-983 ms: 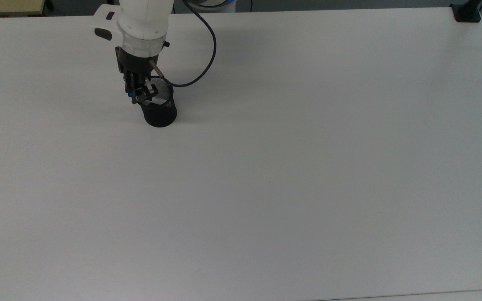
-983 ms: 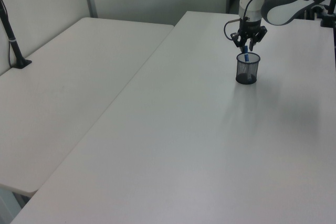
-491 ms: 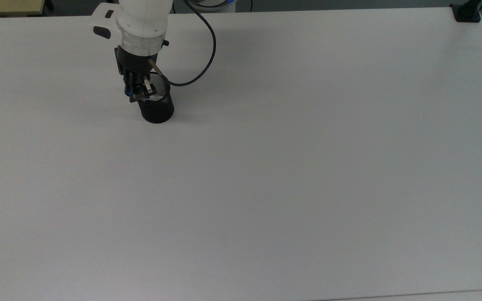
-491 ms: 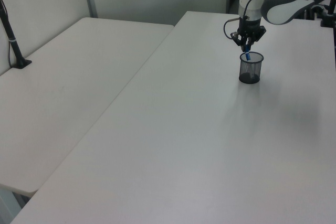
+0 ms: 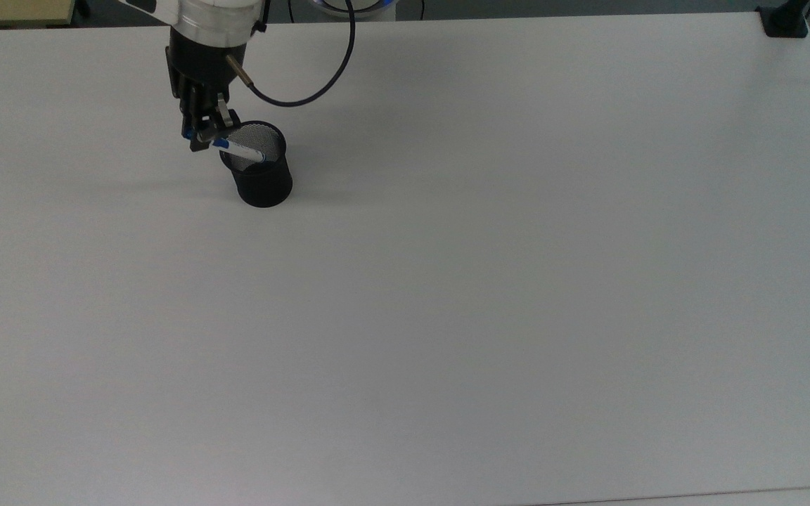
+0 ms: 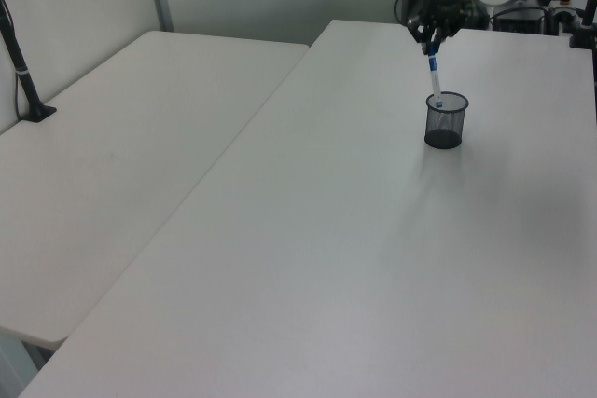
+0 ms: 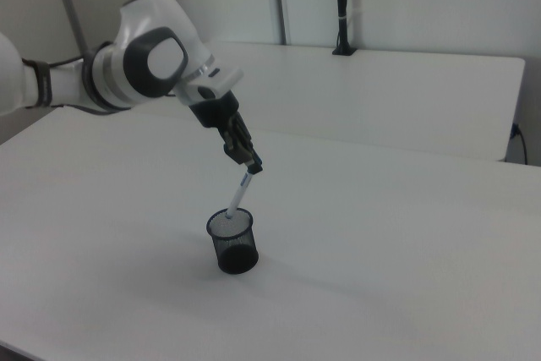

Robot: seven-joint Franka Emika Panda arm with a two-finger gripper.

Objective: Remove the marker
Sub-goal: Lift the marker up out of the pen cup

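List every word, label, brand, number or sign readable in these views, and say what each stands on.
None can be read.
The marker, held in the end effector above the mesh pen cup: any print on its white barrel is too small to read.
The robot arm and the white table show no legible text.

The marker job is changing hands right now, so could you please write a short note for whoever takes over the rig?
Pincer: shut on the marker at its upper end, above the black mesh cup.
Marker: tilted, mostly lifted out; its lower end is level with the cup's rim in the right view and left view, not yet clear of it.
Cup: upright on the white table, near the top view's upper left.
Done: grasp and most of the lift.
Left: raise until the tip clears the rim, carry it away, set it down.
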